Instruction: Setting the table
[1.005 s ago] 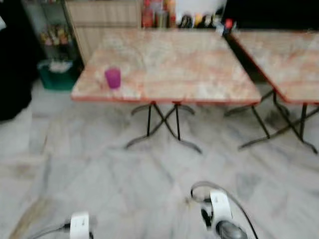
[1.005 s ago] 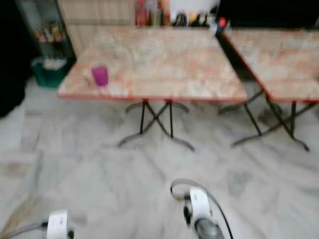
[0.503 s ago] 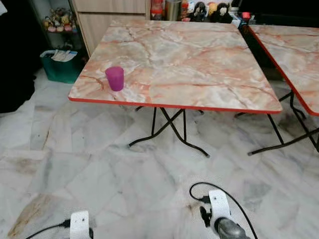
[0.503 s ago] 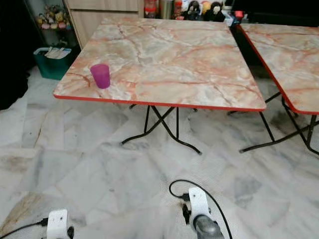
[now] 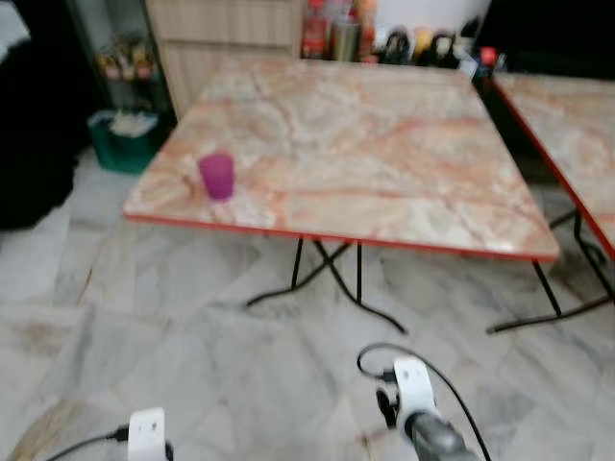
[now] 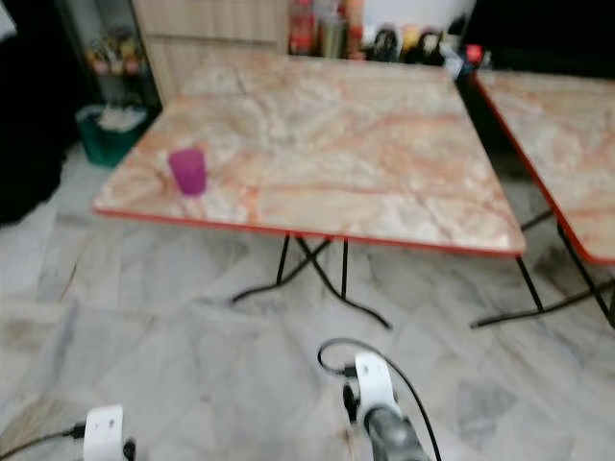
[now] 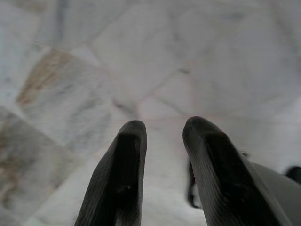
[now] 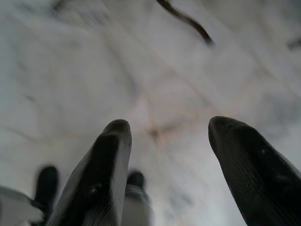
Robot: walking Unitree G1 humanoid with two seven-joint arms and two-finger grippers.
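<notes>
A purple cup [image 5: 217, 176] stands upright near the front left corner of a marble-patterned folding table [image 5: 384, 163] with a red edge. Both arms hang low over the floor, well short of the table; their wrists show at the bottom of the eye views. My left gripper [image 7: 162, 127] is open over pale floor tiles, holding nothing. My right gripper [image 8: 167, 128] is open wider, also empty, with a black table foot beyond it.
A second marble table [image 5: 577, 134] stands to the right with a narrow gap between. A green bin [image 5: 125, 139] and a shelf sit at the back left, and bottles [image 5: 336, 34] line the far wall. Black crossed legs [image 5: 332, 279] stand under the near table. Marble floor lies between me and the table.
The whole view has shifted and blurred as the camera moved; the table sits slightly lower in the picture. The cup keeps its place, but both arms have moved.
</notes>
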